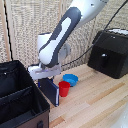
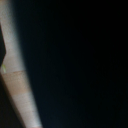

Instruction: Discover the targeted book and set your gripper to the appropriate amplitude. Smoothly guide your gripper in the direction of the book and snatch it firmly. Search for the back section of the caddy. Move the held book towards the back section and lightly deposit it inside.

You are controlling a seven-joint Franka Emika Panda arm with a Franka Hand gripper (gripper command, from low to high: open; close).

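Book (image 1: 49,92) upright between caddy (image 1: 20,95) and cup (image 1: 64,88), bowl (image 1: 70,79) behind cup, appliance (image 1: 111,52) far on exterior view's right.

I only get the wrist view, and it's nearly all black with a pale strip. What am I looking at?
Observer: Probably the book. The exterior view shows it upright, with the claw open over its top edge.
Operator: Anything near it?
Observer: A red cup stands right beside it, on the exterior view's right, with a blue bowl behind the cup.
Operator: And the caddy?
Observer: The caddy sits to the exterior view's left of the book; the book is outside it.
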